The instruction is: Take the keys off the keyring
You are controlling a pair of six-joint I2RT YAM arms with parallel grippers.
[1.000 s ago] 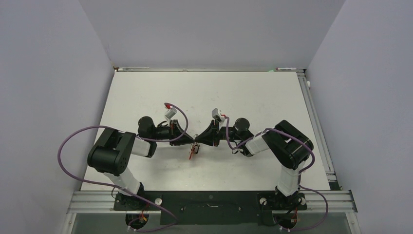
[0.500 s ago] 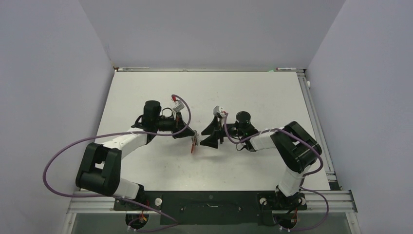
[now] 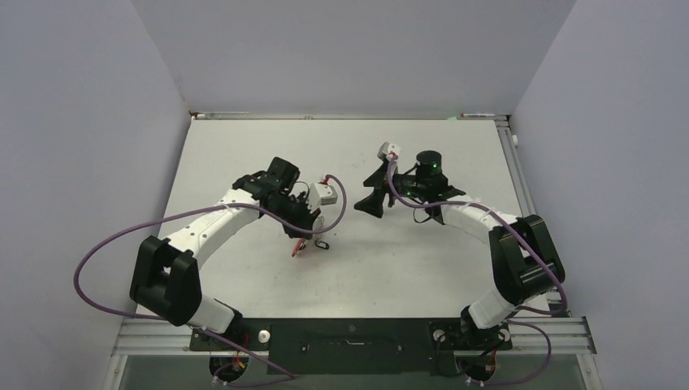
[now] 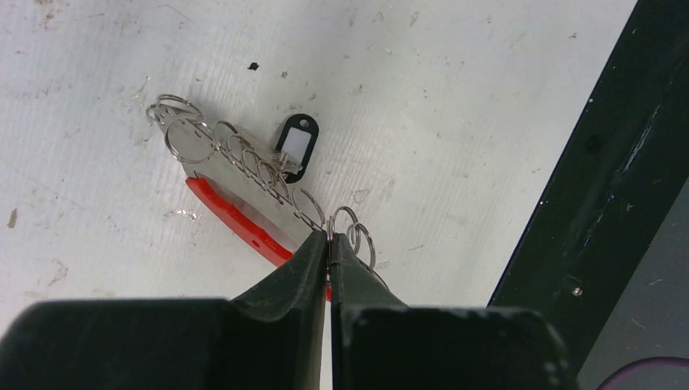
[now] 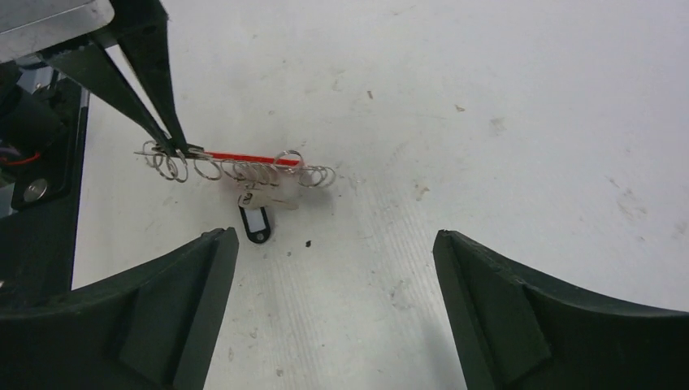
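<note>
The keyring (image 4: 244,213) is a curved grey-and-red band carrying a row of thin silvery wire rings. My left gripper (image 4: 329,236) is shut on a wire ring at the band's near end. From a middle ring hang a small pale key (image 4: 282,165) and a black key tag with a white window (image 4: 297,147). In the right wrist view the keyring (image 5: 244,162) shows side-on, with the pale key (image 5: 264,197) and black key (image 5: 256,223) tag below it. My right gripper (image 5: 331,236) is open, empty and well apart from the ring. From above, the keyring (image 3: 301,247) sits under the left gripper (image 3: 313,234), with the right gripper (image 3: 371,200) farther back.
A black frame rail (image 4: 601,187) runs along the right of the left wrist view. Purple cables (image 3: 106,252) loop off both arms. The white tabletop (image 3: 244,154) carries small scuffs and specks.
My right gripper has opened, let go at the keyring and pulled away toward the far right. My left arm has swung round and kept the keyring, shifting it slightly left.
</note>
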